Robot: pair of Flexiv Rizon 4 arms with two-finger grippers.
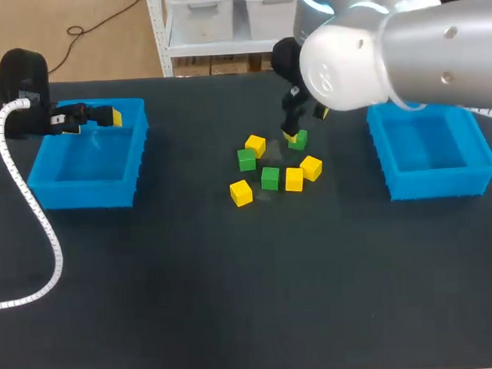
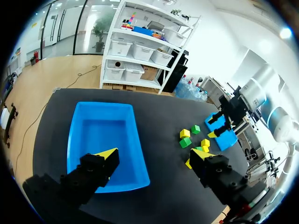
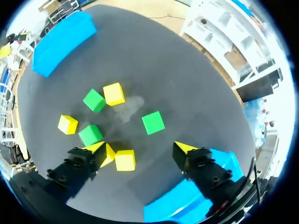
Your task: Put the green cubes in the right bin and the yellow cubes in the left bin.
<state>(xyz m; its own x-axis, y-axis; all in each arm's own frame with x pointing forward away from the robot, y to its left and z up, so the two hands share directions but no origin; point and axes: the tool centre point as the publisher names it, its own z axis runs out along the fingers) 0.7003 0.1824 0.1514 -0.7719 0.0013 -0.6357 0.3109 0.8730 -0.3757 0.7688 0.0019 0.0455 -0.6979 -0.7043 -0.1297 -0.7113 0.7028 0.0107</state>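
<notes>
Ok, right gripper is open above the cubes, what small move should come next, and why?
Probably lower the right gripper over the green cube just ahead of it. Its fingers are open and empty, that cube sits apart from the others, and green goes in the right bin.

Black matte table (image 1: 195,317) spans the scene from left to right, with a faint pale smudge (image 3: 132,103) near its middle.
</notes>
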